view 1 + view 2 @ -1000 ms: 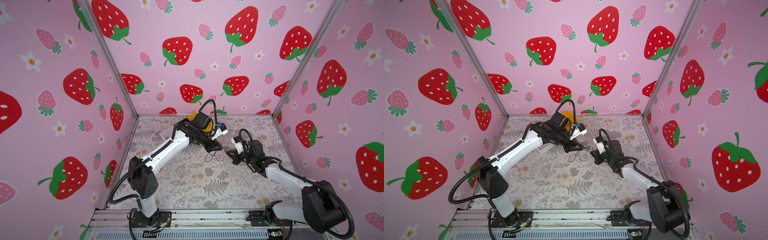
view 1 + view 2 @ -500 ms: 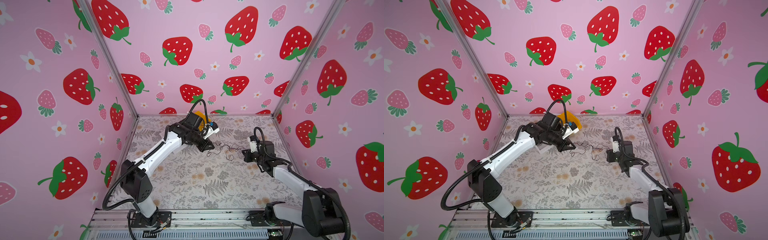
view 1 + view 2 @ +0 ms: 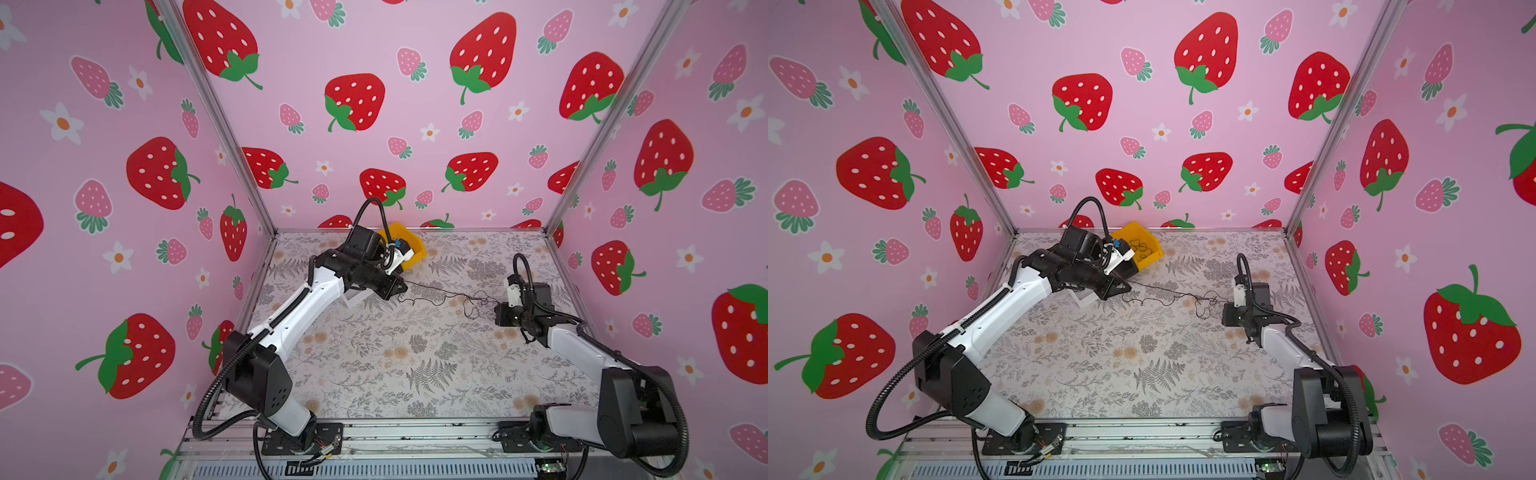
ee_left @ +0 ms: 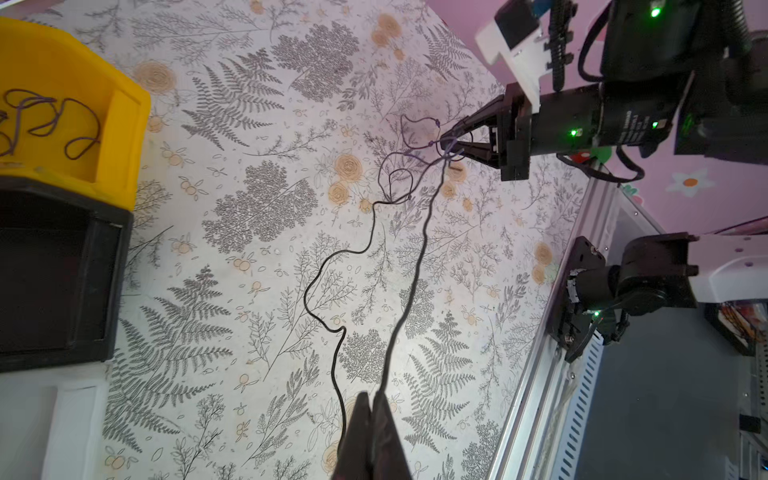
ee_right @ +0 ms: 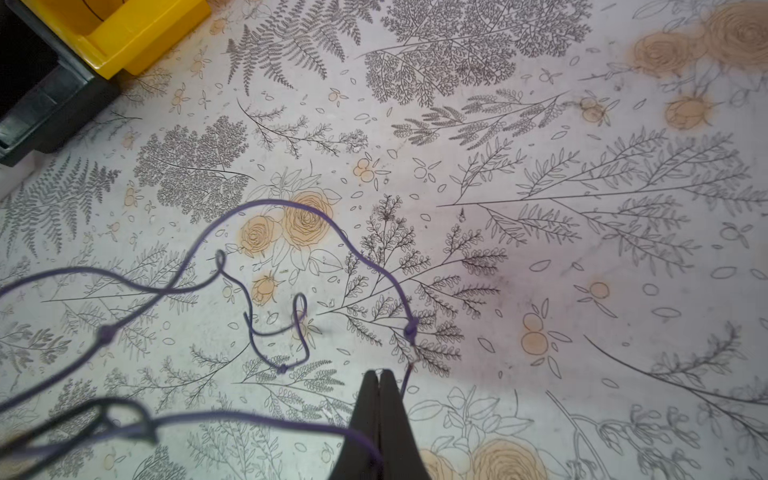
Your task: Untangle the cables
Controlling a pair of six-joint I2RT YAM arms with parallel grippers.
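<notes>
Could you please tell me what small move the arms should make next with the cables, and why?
Probably ease the left gripper slightly away from the right gripper. Both are shut on the cables; one strand runs nearly straight between them, another sags, and small loops bunch beside the right gripper, so gentle tension may open them.

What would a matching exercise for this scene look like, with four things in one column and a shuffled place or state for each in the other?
Things:
1. left gripper
2. right gripper
3. yellow bin
4. cables

Places or states:
A. at the back of the table, with loose strands inside
B. shut on the cables, on the table's right side
C. strung between both grippers over the table
D. shut on the cables, close to the yellow bin

Pairs: 1-D, 2-B, 3-A, 4-C
</notes>
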